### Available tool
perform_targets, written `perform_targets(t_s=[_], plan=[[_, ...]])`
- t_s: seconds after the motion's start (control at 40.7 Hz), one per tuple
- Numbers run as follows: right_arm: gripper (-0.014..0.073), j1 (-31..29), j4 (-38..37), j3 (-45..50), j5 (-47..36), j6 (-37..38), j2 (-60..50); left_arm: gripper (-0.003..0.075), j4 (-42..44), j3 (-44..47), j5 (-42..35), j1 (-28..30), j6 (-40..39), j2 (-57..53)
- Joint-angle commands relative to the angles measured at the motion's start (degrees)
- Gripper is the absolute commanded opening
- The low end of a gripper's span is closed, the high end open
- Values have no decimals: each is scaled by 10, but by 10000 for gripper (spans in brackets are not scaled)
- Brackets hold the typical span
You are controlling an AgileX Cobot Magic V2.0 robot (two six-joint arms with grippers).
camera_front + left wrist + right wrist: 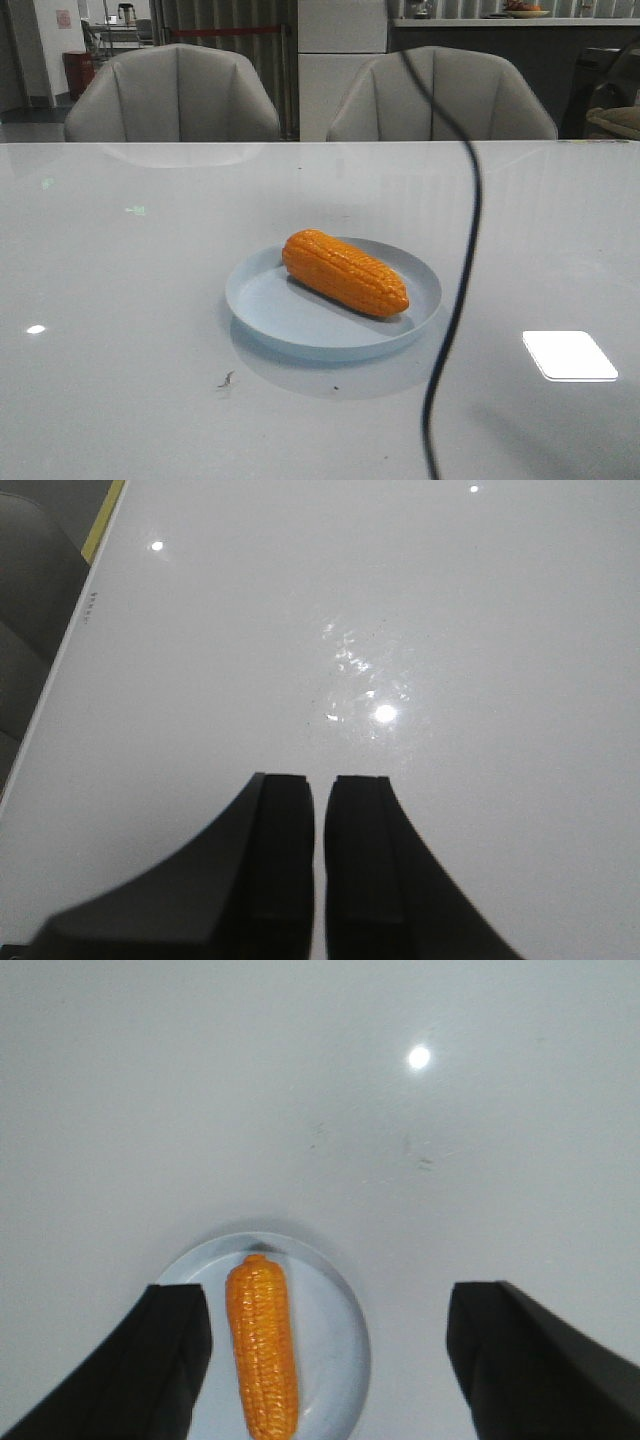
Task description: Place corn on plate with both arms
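The orange-yellow corn (344, 272) lies on the pale blue plate (270, 305) in the middle of the table, slanting from back left to front right. Neither gripper shows in the front view. In the right wrist view the corn (263, 1345) rests on the plate (335, 1330) well below my right gripper (330, 1360), which is open wide with nothing between its fingers. My left gripper (321, 810) hangs over bare table, its black fingers almost touching and holding nothing.
A black cable (460, 270) hangs down in front of the camera, right of the plate. Two grey chairs (175, 95) stand behind the table's far edge. The table edge (70, 650) shows in the left wrist view. A small dark speck (226, 379) lies front left of the plate.
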Motion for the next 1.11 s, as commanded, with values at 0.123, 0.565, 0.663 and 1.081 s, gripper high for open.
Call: perform_targets(t_s=[0.123, 0.565, 0.663, 1.081], plan=[[591, -66, 5, 12, 43, 4, -142, 158, -12, -16, -33, 1, -7, -2], [591, -169, 5, 441, -143, 0, -470, 158, -35, -16, -47, 1, -7, -2], [591, -187, 5, 553, -193, 1, -556, 158, -35, -16, -51, 1, -26, -2], [591, -200, 5, 785, -235, 42, -788, 158, -35, -16, -85, 1, -60, -2]])
